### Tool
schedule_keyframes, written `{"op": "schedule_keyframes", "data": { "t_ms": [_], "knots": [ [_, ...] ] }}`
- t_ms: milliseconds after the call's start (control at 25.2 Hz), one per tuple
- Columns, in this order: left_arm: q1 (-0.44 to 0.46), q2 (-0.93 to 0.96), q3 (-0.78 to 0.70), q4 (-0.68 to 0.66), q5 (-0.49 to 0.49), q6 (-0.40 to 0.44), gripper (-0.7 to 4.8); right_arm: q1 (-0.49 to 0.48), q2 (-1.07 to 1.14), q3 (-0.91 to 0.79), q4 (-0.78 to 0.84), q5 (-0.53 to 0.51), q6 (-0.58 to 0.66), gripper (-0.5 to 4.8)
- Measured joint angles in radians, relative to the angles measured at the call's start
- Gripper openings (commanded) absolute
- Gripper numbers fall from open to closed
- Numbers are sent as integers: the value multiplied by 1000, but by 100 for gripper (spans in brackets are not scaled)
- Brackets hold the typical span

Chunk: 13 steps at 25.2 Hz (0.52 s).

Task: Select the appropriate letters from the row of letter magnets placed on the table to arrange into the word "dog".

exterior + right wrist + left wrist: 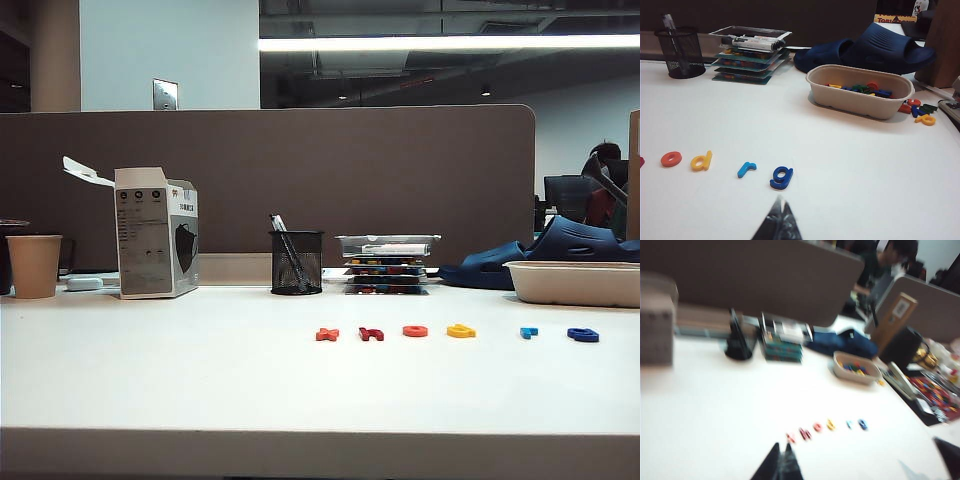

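Observation:
The row of letter magnets lies on the white table [200,380]: an orange cross shape [327,334], a dark red letter [371,334], the orange-red "o" [415,331], the yellow "d" [461,331], a small light blue letter [529,332] and the dark blue "g" [583,334]. Neither gripper shows in the exterior view. In the blurred left wrist view my left gripper [782,444] hovers high up, well short of the orange cross shape [790,437], fingers together and empty. My right gripper [780,200] is shut and empty, well short of the "g" [782,177], with "d" [701,161] and "o" [671,159] farther along.
A beige tub [575,283] of loose letters stands at the right, with blue slippers [560,245] behind it. A stack of trays [388,265], a mesh pen cup [296,262], a white box [155,235] and a paper cup [33,265] line the brown partition [300,170].

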Motion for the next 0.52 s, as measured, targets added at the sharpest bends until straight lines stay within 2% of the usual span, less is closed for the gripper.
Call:
{"op": "schedule_keyframes", "data": {
  "t_ms": [119,199,397,517],
  "knots": [
    [-51,105,105,-74,1,-33,-5,0,0,0,0,0,0,-6],
    [-114,213,246,-192,-18,-43,-5,0,0,0,0,0,0,-6],
    [-277,430,421,-355,-130,-117,-5,0,0,0,0,0,0,-6],
    [-424,521,502,-395,-254,-172,-5,0,0,0,0,5,0,-6]
  ]
}}
